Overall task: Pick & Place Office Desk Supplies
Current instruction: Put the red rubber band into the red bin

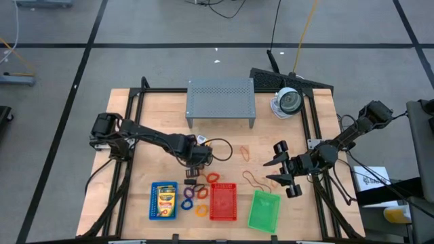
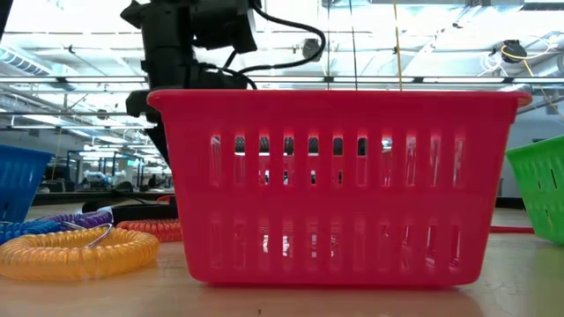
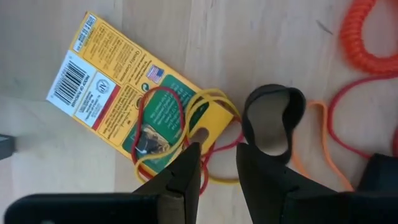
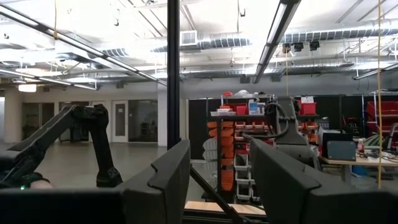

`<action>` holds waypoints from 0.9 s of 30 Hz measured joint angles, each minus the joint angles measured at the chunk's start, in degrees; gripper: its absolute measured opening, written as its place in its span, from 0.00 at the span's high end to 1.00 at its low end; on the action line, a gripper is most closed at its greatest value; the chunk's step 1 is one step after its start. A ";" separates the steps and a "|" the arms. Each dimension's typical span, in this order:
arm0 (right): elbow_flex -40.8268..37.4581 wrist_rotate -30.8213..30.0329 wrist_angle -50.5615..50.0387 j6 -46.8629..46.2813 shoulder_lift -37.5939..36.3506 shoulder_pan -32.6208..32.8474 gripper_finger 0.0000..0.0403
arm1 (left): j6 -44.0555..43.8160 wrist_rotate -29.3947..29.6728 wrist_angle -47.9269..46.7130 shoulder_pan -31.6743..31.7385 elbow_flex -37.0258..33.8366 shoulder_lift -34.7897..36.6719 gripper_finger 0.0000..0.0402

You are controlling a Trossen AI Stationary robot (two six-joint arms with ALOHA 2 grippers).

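Left gripper (image 3: 217, 165) over a crayon box (image 3: 134, 106)

We see its fingers slightly apart, holding nothing, above the rubber bands (image 3: 171, 121); right gripper (image 1: 281, 173) waits, fingers apart.

Landmark: red mesh tray (image 1: 223, 201), near front table edge.

- Blue mesh tray (image 1: 163, 200) left of red tray, crayon box (image 1: 166, 198) inside.
- Orange, purple, blue rings (image 1: 193, 197) between blue tray and red tray.
- Green mesh tray (image 1: 264, 210) right of red tray, tilted.
- Left gripper (image 1: 193, 165) behind red tray, to its left, low over table above rings; finger state unclear.
- Right gripper (image 1: 279, 173) right of red tray, behind green tray, fingers apart.
- Rubber bands (image 1: 254, 180) between red tray and right gripper.
- Grey perforated shelf (image 1: 220, 100) far behind red tray.
- Round white-and-grey device (image 1: 287, 102) right of shelf.
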State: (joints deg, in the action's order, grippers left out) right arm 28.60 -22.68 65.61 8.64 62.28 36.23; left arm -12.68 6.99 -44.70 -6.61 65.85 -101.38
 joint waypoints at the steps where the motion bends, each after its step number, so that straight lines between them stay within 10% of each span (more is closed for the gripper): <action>1: 0.00 0.00 -0.01 0.00 0.00 -0.01 0.61 | -0.04 0.00 0.00 0.06 -0.24 -0.09 0.72; 19: 0.00 0.01 0.10 0.00 0.00 -0.02 0.61 | -3.55 1.84 3.01 0.26 -4.78 -0.11 0.72; 27: 0.00 0.02 0.11 0.00 0.00 -0.02 0.61 | -4.54 2.07 2.99 0.26 -4.78 -0.11 0.97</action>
State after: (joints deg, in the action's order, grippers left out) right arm 28.60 -22.66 65.72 8.64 62.28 36.21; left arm -17.22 9.06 -41.70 -6.35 61.08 -101.49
